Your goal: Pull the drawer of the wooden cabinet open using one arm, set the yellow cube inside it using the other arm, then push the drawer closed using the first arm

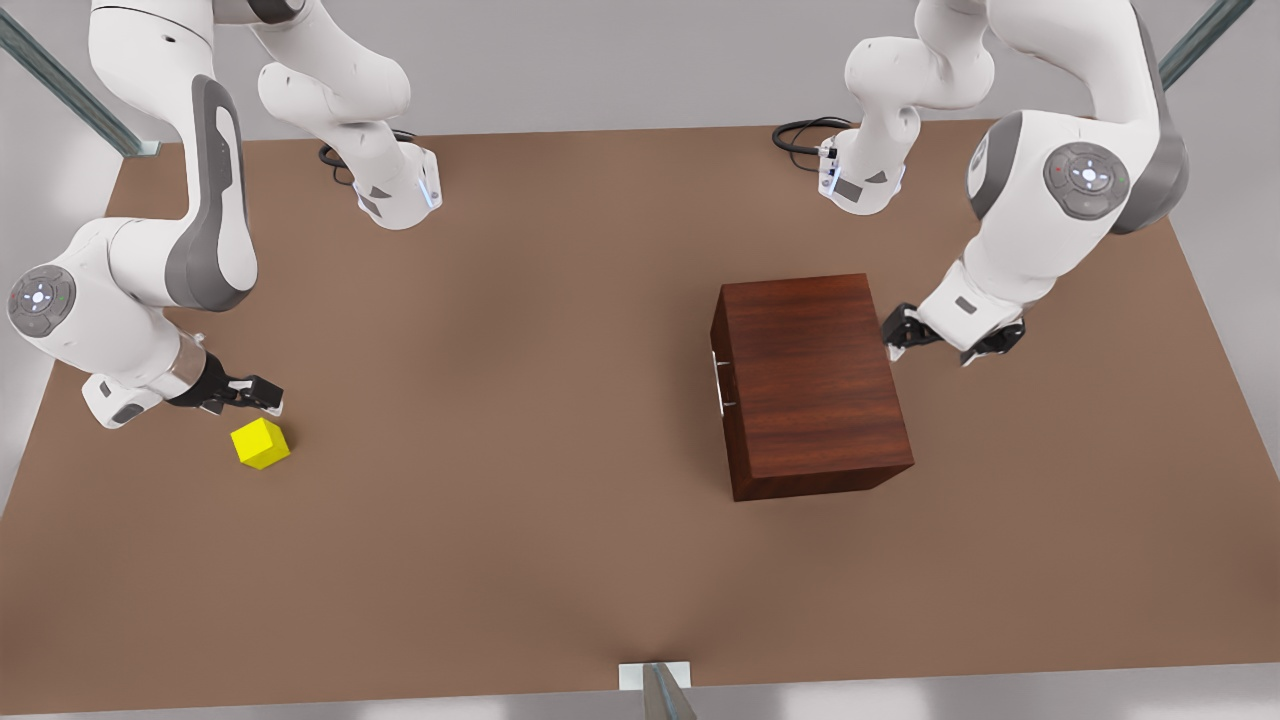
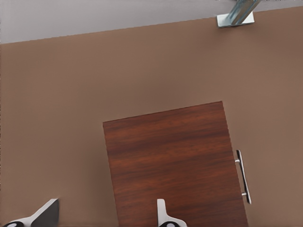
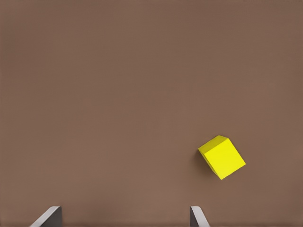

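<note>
wooden cabinet [image 2: 170, 165]: near edge cut off in left wrist view | drawer [image 1: 722, 380]: seam too small to tell

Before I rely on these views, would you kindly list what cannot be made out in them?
- Drawer front: the wooden cabinet shows mostly its top; only the handle sticks out.
- Left gripper: fingers cut off by the left wrist view's edge.
- Right gripper: likewise cut off, near the yellow cube.
- Inside the drawer: hidden; it is closed.

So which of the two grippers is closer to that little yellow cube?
The right gripper: it hangs open just above and beside the yellow cube, not touching it. The left gripper, also open, is far across the table by the wooden cabinet.
</note>
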`<state>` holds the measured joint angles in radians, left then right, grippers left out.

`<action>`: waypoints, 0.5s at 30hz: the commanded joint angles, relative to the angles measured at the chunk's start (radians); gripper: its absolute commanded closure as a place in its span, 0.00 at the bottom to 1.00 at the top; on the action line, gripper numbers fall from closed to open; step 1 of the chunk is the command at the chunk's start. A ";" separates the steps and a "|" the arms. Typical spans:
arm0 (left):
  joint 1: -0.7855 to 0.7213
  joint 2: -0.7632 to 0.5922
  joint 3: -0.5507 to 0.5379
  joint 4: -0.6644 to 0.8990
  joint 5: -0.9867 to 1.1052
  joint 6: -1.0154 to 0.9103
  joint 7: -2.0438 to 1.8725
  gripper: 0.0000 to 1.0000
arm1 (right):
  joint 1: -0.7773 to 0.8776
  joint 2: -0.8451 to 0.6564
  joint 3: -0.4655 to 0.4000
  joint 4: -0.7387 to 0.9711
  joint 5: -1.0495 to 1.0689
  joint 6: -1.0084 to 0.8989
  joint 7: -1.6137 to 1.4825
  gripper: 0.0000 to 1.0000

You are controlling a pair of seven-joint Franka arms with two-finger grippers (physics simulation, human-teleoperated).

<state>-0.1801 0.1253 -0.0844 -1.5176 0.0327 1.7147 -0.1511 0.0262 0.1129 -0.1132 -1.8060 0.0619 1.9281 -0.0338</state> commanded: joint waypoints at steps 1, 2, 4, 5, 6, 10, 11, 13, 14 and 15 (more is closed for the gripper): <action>-0.009 -0.001 -0.002 0.001 0.003 0.002 -0.107 0.00 | 0.001 -0.001 0.000 0.000 0.001 0.000 -0.005 0.00; -0.009 -0.001 -0.002 0.002 -0.005 0.002 -0.110 0.00 | 0.000 -0.001 0.000 0.000 0.001 0.000 -0.005 0.00; -0.094 0.023 -0.005 0.001 0.004 -0.006 -0.120 0.00 | -0.006 0.031 -0.005 0.062 0.004 -0.073 0.080 0.00; -0.174 0.034 -0.005 0.011 0.006 -0.009 -0.182 0.00 | -0.023 0.037 -0.014 0.063 0.015 -0.078 0.244 0.00; -0.223 0.115 -0.005 0.129 0.001 -0.072 -0.292 0.00 | -0.034 0.051 -0.014 0.063 0.013 -0.090 0.422 0.00; -0.455 0.315 -0.012 0.313 0.003 -0.073 -0.700 0.00 | -0.081 0.114 -0.016 0.043 0.015 -0.029 0.569 0.00; -0.486 0.358 -0.012 0.359 0.041 -0.044 -0.758 0.00 | -0.111 0.125 -0.016 0.017 0.025 0.028 0.586 0.00; -0.529 0.419 -0.011 0.396 0.088 -0.030 -0.932 0.00 | -0.154 0.145 -0.016 -0.009 0.055 0.107 0.592 0.00; -0.530 0.451 -0.012 0.392 0.079 -0.030 -0.972 0.00 | -0.167 0.169 -0.016 -0.009 0.056 0.118 0.592 0.00; -0.530 0.477 -0.015 0.386 0.079 -0.030 -0.987 0.00 | -0.173 0.172 -0.016 -0.009 0.070 0.138 0.592 0.00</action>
<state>-0.7071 0.5909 -0.0983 -1.1344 0.0925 1.6781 -0.5043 -0.1443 0.2797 -0.1288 -1.8129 0.1105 1.9759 0.2196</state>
